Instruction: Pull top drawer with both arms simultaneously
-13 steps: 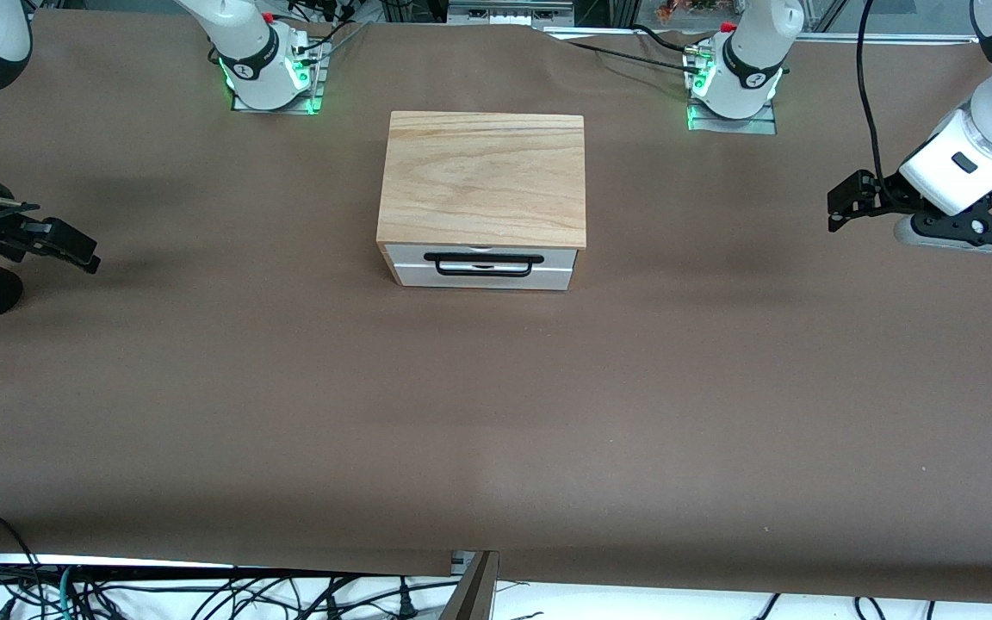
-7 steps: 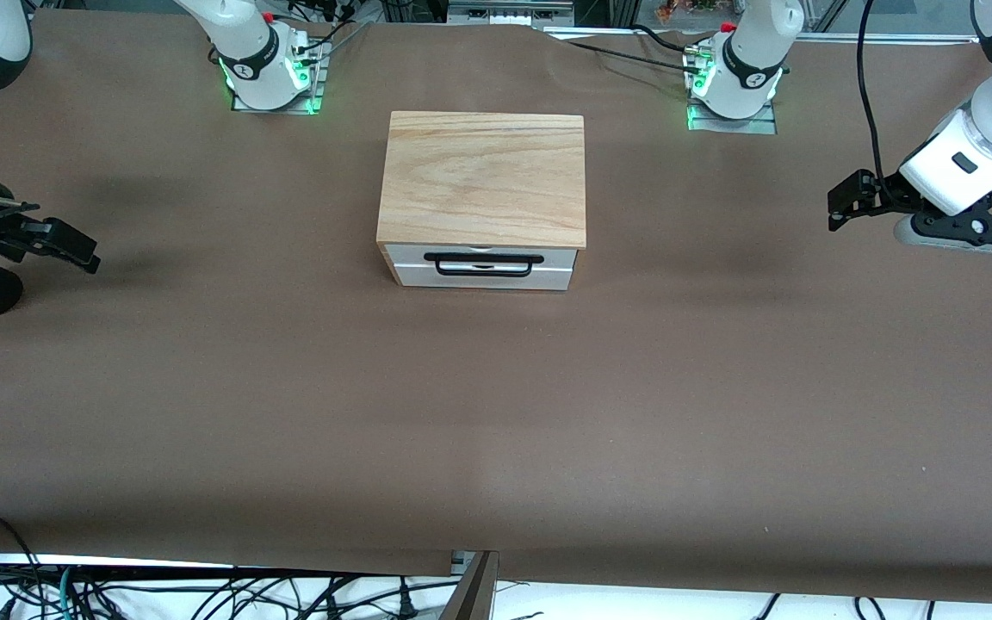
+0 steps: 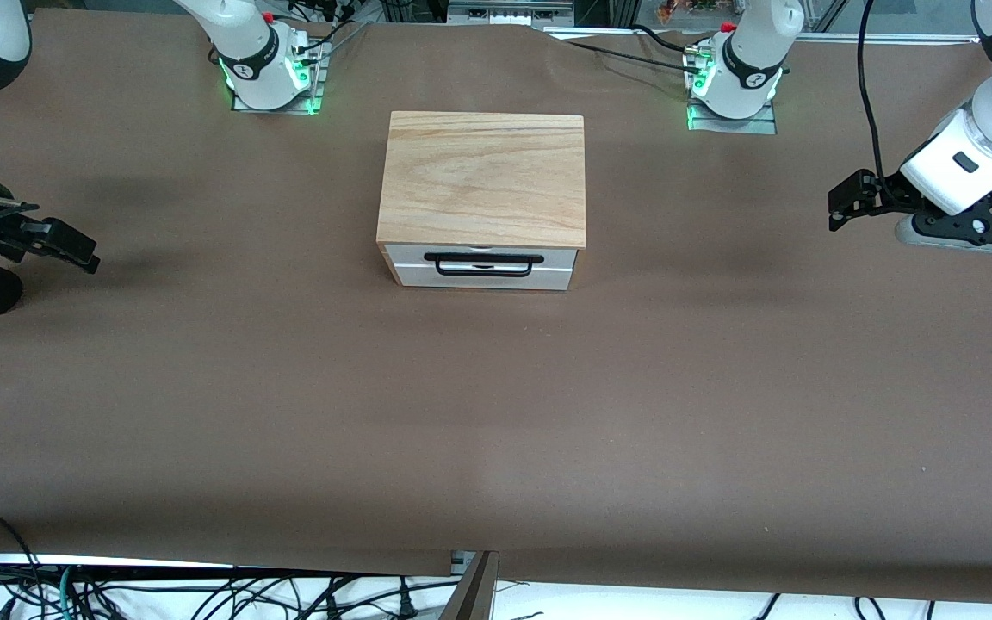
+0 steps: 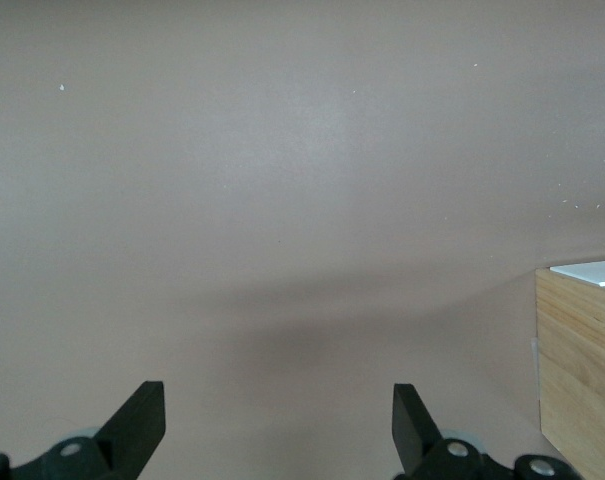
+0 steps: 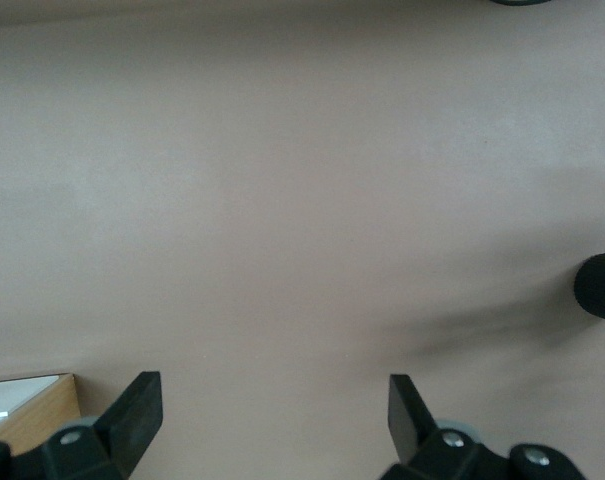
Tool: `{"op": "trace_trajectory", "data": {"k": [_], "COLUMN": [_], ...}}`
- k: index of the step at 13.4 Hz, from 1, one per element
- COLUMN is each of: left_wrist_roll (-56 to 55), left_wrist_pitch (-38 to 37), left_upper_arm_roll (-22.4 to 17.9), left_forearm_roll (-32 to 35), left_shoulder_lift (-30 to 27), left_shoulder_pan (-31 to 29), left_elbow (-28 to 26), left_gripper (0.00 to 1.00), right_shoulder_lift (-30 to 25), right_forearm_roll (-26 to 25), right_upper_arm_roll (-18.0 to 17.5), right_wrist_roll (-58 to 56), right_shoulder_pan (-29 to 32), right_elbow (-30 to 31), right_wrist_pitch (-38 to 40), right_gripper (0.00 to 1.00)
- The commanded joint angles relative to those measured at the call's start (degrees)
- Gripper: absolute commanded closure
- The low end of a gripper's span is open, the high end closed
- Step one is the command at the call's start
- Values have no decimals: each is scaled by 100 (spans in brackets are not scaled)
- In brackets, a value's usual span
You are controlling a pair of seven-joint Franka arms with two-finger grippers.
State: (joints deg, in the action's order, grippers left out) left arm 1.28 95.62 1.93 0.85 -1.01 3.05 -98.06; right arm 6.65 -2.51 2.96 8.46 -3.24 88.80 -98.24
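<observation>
The left tool (image 4: pixel 272 425) hung over the bare brown surface (image 4: pixel 282 200), its two black fingers (image 4: pixel 142 420) spread wide apart with nothing between them. A wooden box (image 4: pixel 582 380) corner with a white edge showed at the frame's edge.

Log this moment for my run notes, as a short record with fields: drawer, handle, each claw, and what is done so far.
drawer: top drawer shut, its white front flush under the box's wood top
handle: black bar, untouched
left claw: open, over bare table toward the left arm's end, apart from the box
right claw: open, over bare table toward the right arm's end, apart from the box
table: brown cover
progress: pull not yet begun; neither claw is at the handle
</observation>
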Motion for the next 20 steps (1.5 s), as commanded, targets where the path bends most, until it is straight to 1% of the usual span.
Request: {"op": "trace_trajectory", "data": {"k": [1, 15, 18, 20], "left_wrist_roll": [92, 92, 92, 83], "left_wrist_pitch": [-123, -167, -167, -167], "left_upper_arm_roll": [53, 53, 62, 62], "left_forearm_roll": [117, 108, -49, -338], "left_shoulder_lift": [-13, -13, 91, 276], "left_shoulder_pan": [-59, -59, -24, 11], "left_elbow": [85, 85, 85, 94], "left_gripper": [0, 0, 0, 0], "right_shoulder_lift": [-129, -129, -94, -68], "right_forearm_roll": [-66, -57, -39, -57], "right_upper_arm_roll": [-93, -93, -93, -111], "right_wrist_roll": [24, -2, 24, 51], "right_shoulder_pan": [87, 87, 87, 69], "right_elbow": [67, 67, 67, 67], "right_wrist_pitch": [59, 59, 41, 68], "right_gripper": [0, 0, 0, 0]}}
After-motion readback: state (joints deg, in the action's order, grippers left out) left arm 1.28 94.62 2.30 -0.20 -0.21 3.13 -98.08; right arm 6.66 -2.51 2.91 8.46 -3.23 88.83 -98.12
